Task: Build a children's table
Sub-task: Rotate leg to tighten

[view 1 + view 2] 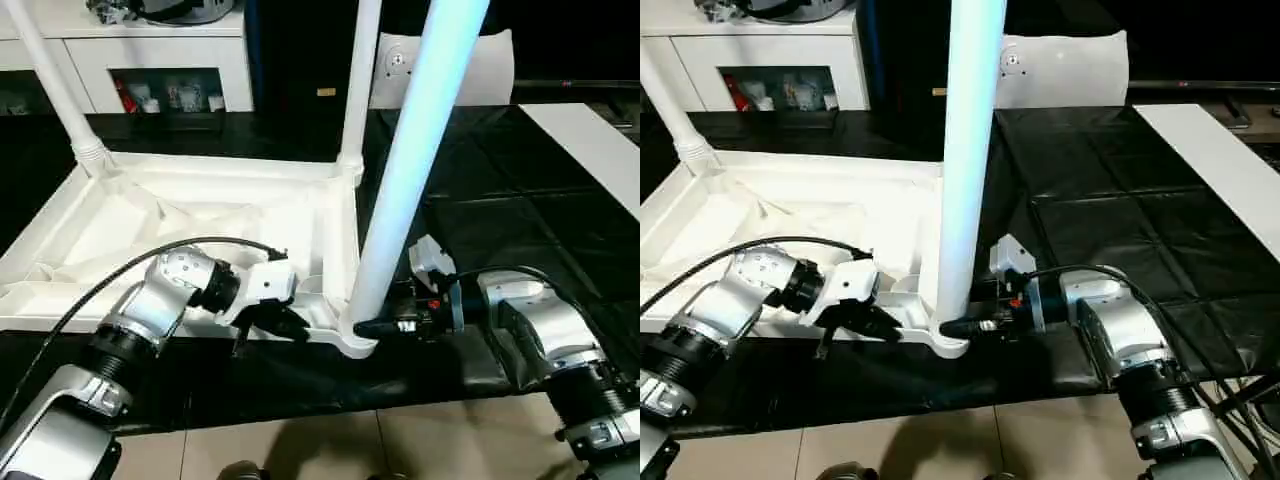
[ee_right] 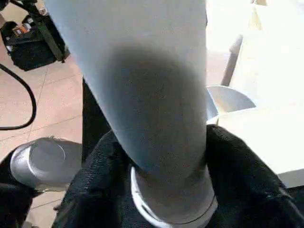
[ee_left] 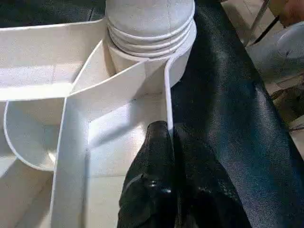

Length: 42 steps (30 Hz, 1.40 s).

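Note:
The white tabletop [image 1: 200, 215] lies upside down on the black-covered table, ribs facing up. Three white legs stand in its corner sockets: far left [image 1: 50, 80], far right [image 1: 358, 80], and a near-right leg [image 1: 410, 170] that leans slightly. My left gripper [image 1: 290, 325] is shut on the thin front rim wall, just beside the near-right socket [image 3: 147, 42]; the left wrist view shows the fingertips [image 3: 159, 135] pinching that wall. My right gripper [image 1: 375, 328] reaches in from the right at the base of the near-right leg [image 2: 142, 95], one black finger [image 2: 99, 180] pressed on each side.
A flat white sheet [image 1: 590, 150] lies along the right side of the black cloth [image 1: 500, 200]. A white panel with a small round mark [image 1: 450, 65] leans at the back. A white cabinet [image 1: 150, 60] stands behind on the left. Tiled floor [image 1: 400, 440] runs below the table's front edge.

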Motion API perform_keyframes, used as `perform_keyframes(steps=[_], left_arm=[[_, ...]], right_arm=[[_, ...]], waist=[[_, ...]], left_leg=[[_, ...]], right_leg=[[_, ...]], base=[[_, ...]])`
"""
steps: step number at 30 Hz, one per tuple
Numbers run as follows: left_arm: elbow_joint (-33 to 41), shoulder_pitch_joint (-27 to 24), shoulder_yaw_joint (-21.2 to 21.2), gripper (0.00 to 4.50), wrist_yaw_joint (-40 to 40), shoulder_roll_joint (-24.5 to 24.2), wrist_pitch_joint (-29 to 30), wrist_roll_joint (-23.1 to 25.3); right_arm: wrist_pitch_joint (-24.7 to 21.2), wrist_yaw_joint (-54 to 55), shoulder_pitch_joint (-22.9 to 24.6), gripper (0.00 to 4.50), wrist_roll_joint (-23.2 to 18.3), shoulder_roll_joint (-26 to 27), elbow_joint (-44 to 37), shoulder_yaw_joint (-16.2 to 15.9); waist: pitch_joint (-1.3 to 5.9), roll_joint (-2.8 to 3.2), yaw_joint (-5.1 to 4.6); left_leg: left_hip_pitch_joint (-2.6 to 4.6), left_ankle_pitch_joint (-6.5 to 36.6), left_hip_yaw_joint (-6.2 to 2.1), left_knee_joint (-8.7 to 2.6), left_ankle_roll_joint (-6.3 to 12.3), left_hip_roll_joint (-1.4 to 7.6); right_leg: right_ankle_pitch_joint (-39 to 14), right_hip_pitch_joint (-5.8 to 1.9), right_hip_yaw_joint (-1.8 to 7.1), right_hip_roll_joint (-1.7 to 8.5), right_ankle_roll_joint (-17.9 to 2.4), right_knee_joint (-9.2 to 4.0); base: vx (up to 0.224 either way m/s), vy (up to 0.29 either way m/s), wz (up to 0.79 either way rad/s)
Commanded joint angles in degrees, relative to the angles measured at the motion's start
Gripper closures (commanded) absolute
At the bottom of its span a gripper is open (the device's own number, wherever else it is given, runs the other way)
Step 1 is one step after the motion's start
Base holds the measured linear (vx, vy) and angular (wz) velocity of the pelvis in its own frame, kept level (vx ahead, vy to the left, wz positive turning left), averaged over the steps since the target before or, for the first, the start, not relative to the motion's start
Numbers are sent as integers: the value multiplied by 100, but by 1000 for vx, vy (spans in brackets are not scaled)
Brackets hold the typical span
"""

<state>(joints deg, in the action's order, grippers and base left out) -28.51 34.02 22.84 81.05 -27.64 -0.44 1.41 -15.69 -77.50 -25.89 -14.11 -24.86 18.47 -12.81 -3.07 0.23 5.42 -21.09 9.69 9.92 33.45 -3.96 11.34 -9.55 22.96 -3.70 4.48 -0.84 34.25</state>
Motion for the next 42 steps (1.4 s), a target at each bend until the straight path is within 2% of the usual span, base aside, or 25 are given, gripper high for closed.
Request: perform_keyframes(steps=[1,4,5,7,8,9,11,12,14,16,17,18,20,22,23,24,25,29,31,34,37,40,41,42], left_arm=[[-71,24,120,450,-40,52,-43,126],[-119,66,-42,450,-558,272,339,126],[-118,68,-62,450,-613,297,394,121],[-89,95,-221,450,-975,532,738,20],[-64,102,-254,450,-1065,605,876,-10],[-24,113,-287,450,-1190,713,1072,-40],[-6,136,-315,450,-1342,823,1271,-48],[-8,158,-338,450,-1458,909,1401,-48],[-156,331,-526,450,-2265,1432,2019,-34],[-216,381,-586,450,-2485,1560,2135,-31],[-349,481,-715,450,-2939,1778,2304,9],[-465,593,-919,450,-3517,2020,2474,48],[-520,660,-1056,450,-3901,2159,2498,67],[-499,680,-1068,450,-4027,2191,2524,108],[-448,693,-1143,450,-4148,2271,2611,105],[-435,705,-1152,450,-4172,2286,2624,135],[-428,715,-1147,450,-4179,2285,2639,162],[-282,664,-1014,450,-3821,2062,2542,164],[-243,647,-993,450,-3760,2022,2545,155],[94,529,-930,450,-3300,1734,2671,89],[145,417,-756,450,-2974,1499,2442,175],[91,309,-548,450,-2602,1212,2053,290],[58,291,-498,450,-2491,1125,1923,316],[39,271,-457,450,-2359,1039,1737,319]], right_arm=[[-8,-143,-30,238,-102,48,-69,-70],[25,214,107,246,-130,245,-203,13],[43,276,128,248,-123,277,-217,20],[-105,943,173,251,-9,529,-222,115],[-106,1197,177,252,46,629,-203,158],[-160,1625,162,252,120,806,-160,244],[-274,2036,135,254,165,985,-114,336],[-366,2268,116,254,182,1103,-102,384],[-877,3399,7,255,231,1751,-80,616],[-987,3643,-17,255,264,1896,-85,648],[-1221,4200,-91,255,414,2170,-51,681],[-1502,4960,-232,255,532,2536,80,826],[-1570,5467,-338,255,622,2754,203,940],[-1491,5554,-371,255,646,2825,241,930],[-1302,5683,-384,255,739,2916,254,922],[-1242,5707,-393,199,769,2949,257,928],[-1203,5727,-393,185,766,2977,242,943],[-1036,5588,-255,166,716,2911,-60,1011],[-1006,5578,-230,136,723,2870,-87,997],[-690,5109,35,117,702,2464,-342,926],[-529,4695,201,93,640,2202,-500,919],[-418,4111,397,59,600,1806,-705,819],[-392,3892,457,59,575,1661,-769,780],[-357,3678,513,48,552,1514,-819,737]], waist=[[391,-38,-22],[383,-30,-25],[371,-37,-22],[352,-12,-45],[347,-30,-73],[334,4,-97],[337,-5,-136],[337,21,-177],[324,33,-283],[351,19,-324],[342,63,-373],[350,56,-407],[378,67,-427],[377,64,-431],[386,58,-429],[393,73,-425],[395,78,-421],[406,82,-404],[410,91,-402],[414,100,-369],[426,123,-370],[410,120,-340],[406,97,-318],[392,104,-304]], left_leg=[[77,1321,-5,-375,171,185],[93,1361,1,-371,148,187],[97,1455,-5,-378,117,181],[108,1630,-17,-392,46,171],[109,1725,-34,-401,-8,160],[117,1820,-44,-403,-62,149],[109,1901,-65,-403,-74,125],[96,1930,-79,-408,-84,124],[95,1963,-68,-404,-152,111],[98,2026,-101,-395,-163,96],[62,1994,-99,-408,-127,99],[57,1978,-93,-406,-135,87],[90,1952,-90,-388,-150,75],[83,1936,-78,-385,-77,73],[66,1848,-69,-383,-32,77],[54,1728,-69,-389,-8,87],[52,1691,-67,-390,3,89],[51,1495,-52,-391,80,93],[35,1417,-51,-390,97,90],[33,1314,-48,-386,140,103],[29,1106,-36,-370,219,111],[33,1166,-26,-369,250,117],[40,1238,-28,-374,248,119],[52,1327,-32,-386,236,132]], right_leg=[[-1584,-266,231,342,-1159,-379],[-1666,-242,237,343,-1160,-391],[-1850,-239,235,347,-1113,-410],[-2184,-224,230,347,-1013,-450],[-2396,-225,219,344,-938,-464],[-2655,-211,215,357,-846,-491],[-2963,-218,193,361,-693,-537],[-3004,-216,184,354,-643,-546],[-2877,-177,189,315,-703,-552],[-2952,-204,157,332,-664,-554],[-2792,-218,168,317,-683,-550],[-2683,-212,165,302,-711,-552],[-2530,-192,175,306,-778,-544],[-2385,-202,182,302,-796,-558],[-2206,-217,192,302,-822,-544],[-1951,-230,201,300,-884,-514],[-1852,-233,202,300,-914,-508],[-1394,-274,210,296,-1058,-467],[-1313,-296,210,300,-1074,-454],[-1176,-319,211,311,-1093,-442],[-757,-321,220,295,-1238,-391],[-741,-322,221,294,-1295,-397],[-895,-332,217,297,-1259,-406],[-1070,-318,219,303,-1214,-430]], base=[[0,0,0],[0,0,0],[0,0,0],[0,0,0],[0,0,0],[0,0,0],[0,0,0],[0,0,0],[0,0,0],[0,0,0],[0,0,0],[0,0,0],[0,0,0],[0,0,0],[0,0,0],[0,0,0],[0,0,0],[0,0,0],[0,0,0],[0,0,0],[0,0,0],[0,0,0],[0,0,0],[0,0,0]])
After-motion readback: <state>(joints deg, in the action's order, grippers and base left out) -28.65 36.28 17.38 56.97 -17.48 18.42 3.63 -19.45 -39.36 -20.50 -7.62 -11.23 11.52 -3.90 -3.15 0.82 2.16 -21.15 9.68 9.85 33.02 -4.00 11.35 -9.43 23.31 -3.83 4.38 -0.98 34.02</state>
